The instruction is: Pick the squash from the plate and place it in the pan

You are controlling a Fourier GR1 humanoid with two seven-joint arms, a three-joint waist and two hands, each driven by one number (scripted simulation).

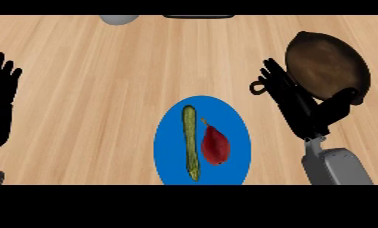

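While the long, slender green-yellow squash [191,142] lies lengthwise on the left half of the round blue plate [168,142], neither hand has hold of it. Beside the squash, on the plate's right half and apart from it, lies a dark red, teardrop-shaped vegetable with a thin stem [215,144] — its kind cannot be told. The right hand [295,103], black on a grey forearm, stands over the light wooden counter [96,87] to the right of the plate, its fingers [273,72] extended and spread, nothing between them and the thumb. The squash is down and to the left of those fingertips, well apart. The dark brown round pan [325,64] sits just to the right of the same fingers; the hand overlaps the pan's lower left edge and its black handle, whose looped end shows beside the fingers at their left. Whether the hand touches the pan cannot be told. The left hand [7,97] shows at the view's left edge, open, fingers up, holding nothing — well apart from the plate, which lies to the right of its fingers. At the counter's far edge, a grey rounded object [119,19] and a dark flat object [198,16] are only partly in view.
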